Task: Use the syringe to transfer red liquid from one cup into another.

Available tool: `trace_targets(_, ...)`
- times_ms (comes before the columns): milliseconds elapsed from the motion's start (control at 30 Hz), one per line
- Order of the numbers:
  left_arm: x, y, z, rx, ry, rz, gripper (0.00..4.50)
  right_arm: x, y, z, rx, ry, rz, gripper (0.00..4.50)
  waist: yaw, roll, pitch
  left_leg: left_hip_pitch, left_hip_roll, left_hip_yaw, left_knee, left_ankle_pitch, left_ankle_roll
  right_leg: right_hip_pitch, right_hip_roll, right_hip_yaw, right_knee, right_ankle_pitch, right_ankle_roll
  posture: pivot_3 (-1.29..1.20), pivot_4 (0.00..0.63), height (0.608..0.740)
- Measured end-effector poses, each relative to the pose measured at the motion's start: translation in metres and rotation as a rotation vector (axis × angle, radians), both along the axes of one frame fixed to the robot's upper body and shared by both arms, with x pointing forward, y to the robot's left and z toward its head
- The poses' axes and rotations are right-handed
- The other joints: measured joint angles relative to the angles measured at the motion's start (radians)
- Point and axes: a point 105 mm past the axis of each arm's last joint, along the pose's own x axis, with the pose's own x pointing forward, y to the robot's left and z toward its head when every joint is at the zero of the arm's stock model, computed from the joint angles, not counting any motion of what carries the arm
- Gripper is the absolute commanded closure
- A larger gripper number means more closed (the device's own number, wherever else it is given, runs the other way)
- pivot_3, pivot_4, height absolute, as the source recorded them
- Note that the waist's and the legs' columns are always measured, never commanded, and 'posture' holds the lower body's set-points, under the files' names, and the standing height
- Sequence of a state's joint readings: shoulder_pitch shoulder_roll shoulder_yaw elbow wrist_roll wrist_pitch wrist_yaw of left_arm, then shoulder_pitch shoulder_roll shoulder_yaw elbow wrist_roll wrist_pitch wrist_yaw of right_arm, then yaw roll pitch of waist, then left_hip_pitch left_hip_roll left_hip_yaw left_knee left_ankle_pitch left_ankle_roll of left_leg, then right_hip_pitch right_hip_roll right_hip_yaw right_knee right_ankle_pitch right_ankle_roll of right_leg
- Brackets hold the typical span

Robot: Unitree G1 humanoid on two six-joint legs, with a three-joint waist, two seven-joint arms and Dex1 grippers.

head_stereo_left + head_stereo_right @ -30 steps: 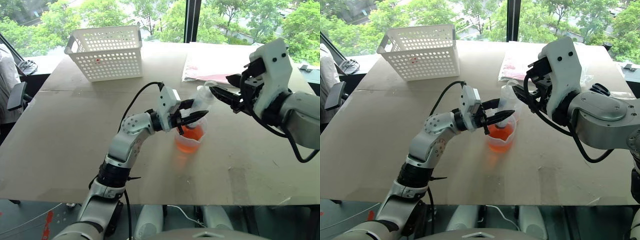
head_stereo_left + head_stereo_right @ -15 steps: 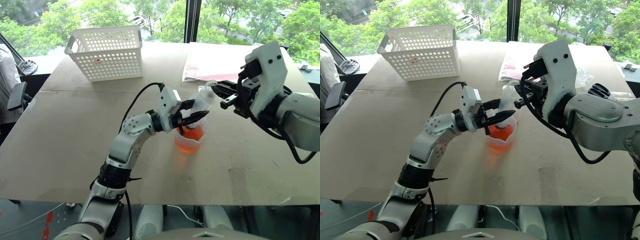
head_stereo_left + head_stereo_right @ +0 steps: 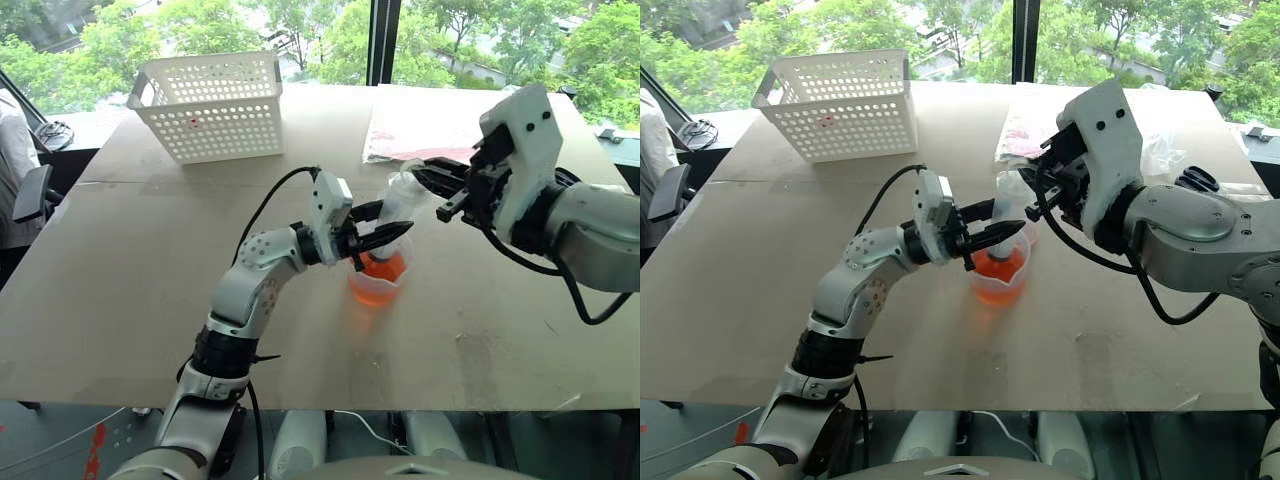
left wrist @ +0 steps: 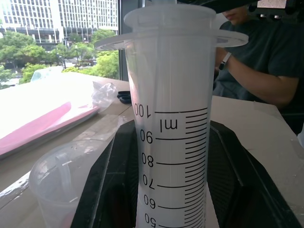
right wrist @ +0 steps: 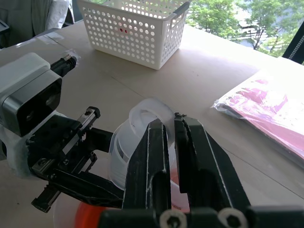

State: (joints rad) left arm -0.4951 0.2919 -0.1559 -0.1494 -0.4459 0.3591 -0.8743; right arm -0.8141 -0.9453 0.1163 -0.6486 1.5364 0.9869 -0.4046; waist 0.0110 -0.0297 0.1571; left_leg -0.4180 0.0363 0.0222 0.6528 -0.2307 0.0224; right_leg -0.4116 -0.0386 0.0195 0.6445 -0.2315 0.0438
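Syringe stands in the larger cup, tip hidden, clamped by left gripper; right gripper, fingers together, covers its plunger.

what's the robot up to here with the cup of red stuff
The left gripper is shut on the syringe, holding it upright with its lower end in the larger cup of red liquid. The right gripper has its fingers shut at the syringe's top, by the plunger. The small cup stands just beside. A white basket and a pink packet sit farther back on the table.
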Motion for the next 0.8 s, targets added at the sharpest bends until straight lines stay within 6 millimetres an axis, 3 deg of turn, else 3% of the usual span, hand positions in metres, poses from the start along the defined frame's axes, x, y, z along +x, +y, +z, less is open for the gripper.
trace_targets(800,-0.0021,0.0036,0.0000,0.009,0.027,-0.016,3.18,0.0032,0.0005,0.0021,-0.078,-0.032,0.087,4.48,0.000,0.000,0.000,0.000,0.000,0.000,0.000,0.000,0.000,0.000,0.001,0.000,0.000,0.000,0.000,0.00,0.150,0.740)
